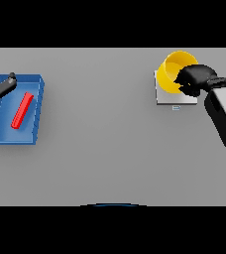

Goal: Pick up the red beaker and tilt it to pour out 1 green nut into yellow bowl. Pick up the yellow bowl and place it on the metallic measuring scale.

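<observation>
- Head view gave you almost no writing: only a small pale mark on the front face of the metallic scale [176,100], too faint to read.
- Your right hand [197,79] had its dark fingers curled over the near right rim of the yellow bowl [176,71], gripping it; the white and grey forearm ran off the right edge.
- That bowl sat tilted over the scale's platform, its opening turned up and to the right. Whether its base rested on the plate or hung just above, you could not tell (the hand covered that side).
- Inside the bowl nothing but yellow could be made out; part of its interior was hidden by the fingers.
- Your left hand [1,87] showed at the far left edge, cut off by the frame, a dark finger stretched over the back left corner of the blue tray [35,116]. Whether it was open or closed could not be judged.
- A red bar-shaped object [22,110] lay slanted inside that tray (no beaker shape was recognisable).
- Between tray and scale the grey table [105,149] stretched wide and bare, as did its whole near half.
</observation>
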Controlling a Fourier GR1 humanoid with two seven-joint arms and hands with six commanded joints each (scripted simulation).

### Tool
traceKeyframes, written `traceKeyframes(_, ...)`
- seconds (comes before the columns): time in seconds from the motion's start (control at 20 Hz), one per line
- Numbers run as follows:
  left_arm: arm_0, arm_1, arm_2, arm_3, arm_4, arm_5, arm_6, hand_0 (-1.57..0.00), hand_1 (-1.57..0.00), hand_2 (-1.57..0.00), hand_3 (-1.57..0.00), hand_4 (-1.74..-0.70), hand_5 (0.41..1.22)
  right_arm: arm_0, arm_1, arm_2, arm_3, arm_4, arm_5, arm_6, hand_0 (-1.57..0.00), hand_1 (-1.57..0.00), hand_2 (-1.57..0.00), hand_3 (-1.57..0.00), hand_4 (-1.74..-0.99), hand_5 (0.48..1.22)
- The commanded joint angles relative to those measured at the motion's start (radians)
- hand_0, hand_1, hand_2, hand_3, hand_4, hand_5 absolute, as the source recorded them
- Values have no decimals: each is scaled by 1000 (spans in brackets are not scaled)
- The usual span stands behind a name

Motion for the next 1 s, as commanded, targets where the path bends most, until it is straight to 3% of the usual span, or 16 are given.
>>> traceKeyframes(0.0, -9, -2, -9, 8, 3, 2, 0, 1, 1, 1, 1, -806, 734, -1, -1, 1, 12, -4, 2, -17, -1548, -1420, -1568, -1481, -1721, 1221)
traceKeyframes(0.1, -9, -6, -9, 10, 4, 1, -9, 1, 1, 1, 1, -811, 740, -25, 12, 3, 51, -7, 18, -5, -1536, -1411, -1569, -1165, -1728, 1221)
traceKeyframes(0.15, -10, -7, -11, 12, 1, 0, -13, 1, 1, 1, 1, -813, 745, -29, 13, -3, 60, -15, 28, -8, -1543, -1443, -1496, -1022, -1659, 1221)
traceKeyframes(0.2, -13, -11, -11, 15, 3, -2, -7, 1, 1, 1, 1, -812, 745, -29, 19, -6, 66, -21, 35, 11, -1525, -1350, -1348, -907, -1596, 1134)
traceKeyframes(0.25, -16, -4, -10, 13, 9, -10, 0, 1, 1, 1, 1, -812, 744, -27, 18, -8, 71, -22, 31, 11, -1219, -1083, -1132, -824, -1548, 1053)
traceKeyframes(0.35, -15, -5, -13, 17, 12, -9, 0, 1, 1, 1, 1, -812, 745, -33, 14, -8, 81, -22, 42, -4, -780, -692, -810, -711, -1470, 928)
traceKeyframes(0.45, -32, -10, -29, 33, 8, -11, 0, 1, 1, 1, 1, -805, 740, -36, 14, -9, 84, -26, 56, -7, -499, -443, -597, -635, -1425, 851)
traceKeyframes(0.55, -16, -15, -29, 27, 13, -2, -14, 1, 1, 1, 1, -809, 739, -46, 25, -4, 109, -19, 54, -20, -319, -283, -449, -572, -1397, 799)
traceKeyframes(0.75, -24, -25, -28, 55, 4, 5, -18, 1, 1, 1, 1, -809, 736, -66, 26, 13, 147, 2, 53, -68, -130, -115, -244, -442, -1346, 746)
traceKeyframes(0.95, -23, -28, -30, 38, 10, 7, -10, 1, 1, 1, 1, -821, 734, -78, 39, 20, 172, 12, 59, -63, -53, -47, -115, -348, -1308, 733)
